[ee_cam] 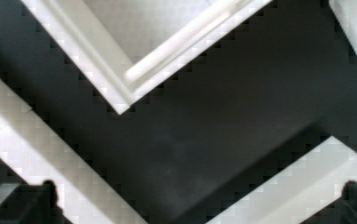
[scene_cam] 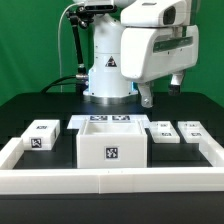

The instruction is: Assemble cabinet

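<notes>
Black surface [scene_cam: 40, 105], bounded at the front and both sides by a low white border wall [scene_cam: 110, 180]. The arm [scene_cam: 105, 60] stands at the rear, its head raised above the surface, beside the box body and toward the exterior view's right.

Task items:
1. Cabinet box body [scene_cam: 112, 150]: centre front, open side up, 1 tag on the near face, just inside the border wall.
2. Larger block [scene_cam: 42, 135]: on the exterior view's left, apart from the box body.
3. 2 small blocks [scene_cam: 161, 132] and [scene_cam: 192, 130]: side by side on the exterior view's right.

The marker board [scene_cam: 103, 119] lies flat directly behind the box body.

Pincer [ee_cam: 189, 203]: in the wrist view the 2 fingertips sit at opposite edges, well apart, with only dark surface and white bands between them. It is spread wide and carries nothing.

Assessment: no part is joined to another, so the job appears to be at the first pick. The next move calls for lowering squarely over 1 loose part and closing on its flat sides.

Limits: the wrist view shows angled white bands meeting in a V, and I cannot tell which item they belong to. The fingers are small and blurred in the exterior view. Tag patterns are too small to read.
</notes>
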Controlling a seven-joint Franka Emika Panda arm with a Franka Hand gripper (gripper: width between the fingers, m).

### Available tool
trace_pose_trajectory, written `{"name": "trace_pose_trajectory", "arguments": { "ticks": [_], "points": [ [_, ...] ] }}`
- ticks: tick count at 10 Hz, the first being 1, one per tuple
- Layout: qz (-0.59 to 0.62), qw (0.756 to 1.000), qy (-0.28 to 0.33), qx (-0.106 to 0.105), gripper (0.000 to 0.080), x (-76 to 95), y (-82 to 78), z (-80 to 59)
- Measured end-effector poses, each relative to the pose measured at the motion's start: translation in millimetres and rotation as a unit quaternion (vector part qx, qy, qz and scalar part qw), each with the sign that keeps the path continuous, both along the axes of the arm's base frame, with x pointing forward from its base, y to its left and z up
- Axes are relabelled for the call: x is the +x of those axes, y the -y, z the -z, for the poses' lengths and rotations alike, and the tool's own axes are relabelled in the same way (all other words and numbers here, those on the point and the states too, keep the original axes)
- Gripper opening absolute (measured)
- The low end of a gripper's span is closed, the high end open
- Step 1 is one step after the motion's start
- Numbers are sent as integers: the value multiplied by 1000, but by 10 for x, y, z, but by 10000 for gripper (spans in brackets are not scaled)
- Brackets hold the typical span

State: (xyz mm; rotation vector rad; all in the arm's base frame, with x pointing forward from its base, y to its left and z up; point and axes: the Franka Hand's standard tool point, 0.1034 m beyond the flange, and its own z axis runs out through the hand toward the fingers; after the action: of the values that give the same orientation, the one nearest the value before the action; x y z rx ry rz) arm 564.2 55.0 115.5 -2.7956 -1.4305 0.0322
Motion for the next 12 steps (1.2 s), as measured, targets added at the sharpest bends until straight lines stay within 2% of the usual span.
{"name": "trace_pose_trajectory", "arguments": {
  "ticks": [1,2,4,8,9,11,12],
  "points": [
    [-91,996,16,-2,796,-88,44,-8],
    [-118,993,4,-4,796,-200,97,-16],
    [-171,985,-5,-4,796,-248,164,3],
    [-175,985,-5,-4,796,-259,167,25],
    [-217,976,7,-3,796,-322,173,69],
    [-294,956,5,-1,796,-586,242,203],
    [-306,952,0,0,796,-643,281,248]
  ]
}}
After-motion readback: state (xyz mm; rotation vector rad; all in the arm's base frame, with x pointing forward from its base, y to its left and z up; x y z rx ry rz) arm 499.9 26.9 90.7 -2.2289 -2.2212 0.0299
